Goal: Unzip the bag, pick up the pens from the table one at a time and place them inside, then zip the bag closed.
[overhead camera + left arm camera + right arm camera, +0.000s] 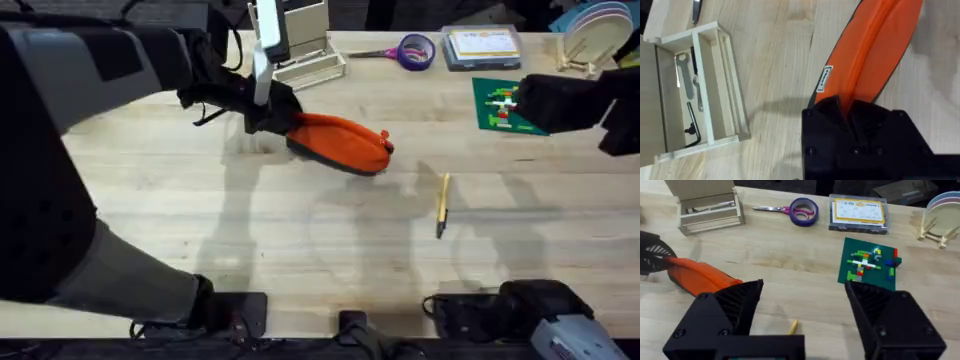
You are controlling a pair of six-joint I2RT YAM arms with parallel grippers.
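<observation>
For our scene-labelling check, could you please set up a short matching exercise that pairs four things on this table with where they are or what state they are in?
Things:
1. the bag
2. the pen
3. the left gripper
4. the right gripper

Places or states:
A. open, above the table, holding nothing
B. lying loose on the bare wood, apart from the pouch
C. shut on one end of the orange fabric
D. lying on its side, held at one end

Pairs: 1-D, 2-B, 3-C, 4-A
</observation>
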